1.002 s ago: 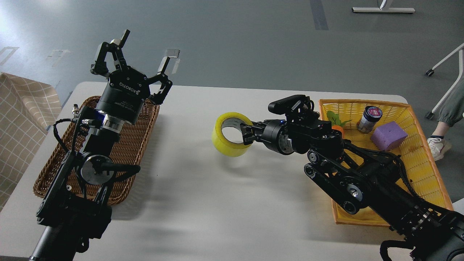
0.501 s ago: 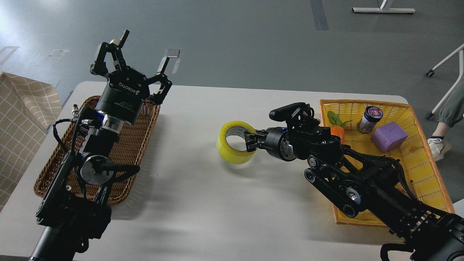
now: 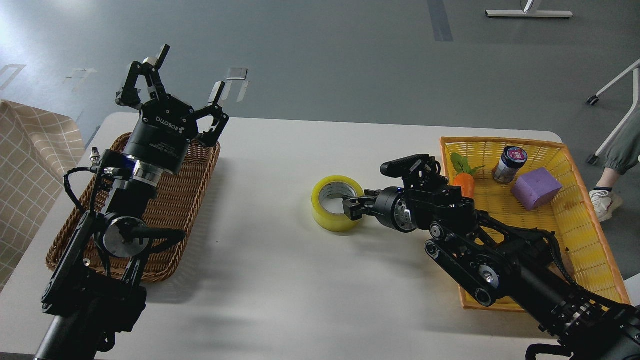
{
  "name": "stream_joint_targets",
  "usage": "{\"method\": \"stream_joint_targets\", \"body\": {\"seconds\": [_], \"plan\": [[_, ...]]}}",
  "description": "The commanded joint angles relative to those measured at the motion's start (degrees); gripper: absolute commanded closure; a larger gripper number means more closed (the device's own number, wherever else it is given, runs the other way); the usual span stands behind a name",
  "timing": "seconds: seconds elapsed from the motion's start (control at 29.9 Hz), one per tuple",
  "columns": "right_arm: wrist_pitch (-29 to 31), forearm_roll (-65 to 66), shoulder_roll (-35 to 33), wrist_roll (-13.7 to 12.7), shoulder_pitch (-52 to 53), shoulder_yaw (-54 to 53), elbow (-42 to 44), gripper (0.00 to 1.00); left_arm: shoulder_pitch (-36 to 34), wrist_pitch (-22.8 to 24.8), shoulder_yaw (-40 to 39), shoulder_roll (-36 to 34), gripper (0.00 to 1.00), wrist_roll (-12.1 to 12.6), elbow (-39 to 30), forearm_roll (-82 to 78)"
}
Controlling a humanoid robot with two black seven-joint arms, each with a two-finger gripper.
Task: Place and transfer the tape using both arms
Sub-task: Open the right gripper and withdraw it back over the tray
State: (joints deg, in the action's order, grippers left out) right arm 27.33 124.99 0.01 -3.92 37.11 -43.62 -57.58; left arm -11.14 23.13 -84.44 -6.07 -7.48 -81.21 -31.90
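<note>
the tape (image 3: 336, 210) is pinched at its 3 o'clock wall by the right gripper (image 3: 351, 206) fingers on the white surface (image 3: 280, 290); the left gripper (image 3: 172, 82) fingers are spread wide over the brown wicker basket (image 3: 165, 210).

Tape (image 3: 336, 210): glossy translucent yellow plastic, pale core. Left basket (image 3: 170, 210): rough brown woven wicker. Right basket (image 3: 585, 220): yellow woven plastic, shiny. Table (image 3: 280, 290): smooth matt white. Purple block (image 3: 536, 187) seen as matt foam. Arms (image 3: 500, 260): matt black w/ metal discs.

Our right claw (image 3: 354, 207) covers the tape's (image 3: 331, 210) near rim; our right arm (image 3: 505, 265) hides the yellow basket's (image 3: 590, 220) near-left wall.
</note>
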Motion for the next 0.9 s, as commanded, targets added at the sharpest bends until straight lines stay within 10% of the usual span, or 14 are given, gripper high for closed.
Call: {"method": "stream_joint_targets", "body": {"seconds": [0.0,0.63,0.87], "plan": [[-5.26,-2.29,-0.01,0.22,0.07,-2.61,-1.48,0.07,-0.02,-0.01,0.06,0.0,0.01,0.01,0.0,-0.09],[-6.5,-36.36,-0.01,0.22,3.14,-22.29,-25.9,0.01,-0.2,-0.1,0.24,0.0,0.01,0.09,-0.09,-0.18],[-3.17,-56.05,-10.28,2.42,0.69,-28.87,-33.64,0.0,-0.55,0.16,0.15,0.09,0.01,0.01,-0.35,-0.18]]}}
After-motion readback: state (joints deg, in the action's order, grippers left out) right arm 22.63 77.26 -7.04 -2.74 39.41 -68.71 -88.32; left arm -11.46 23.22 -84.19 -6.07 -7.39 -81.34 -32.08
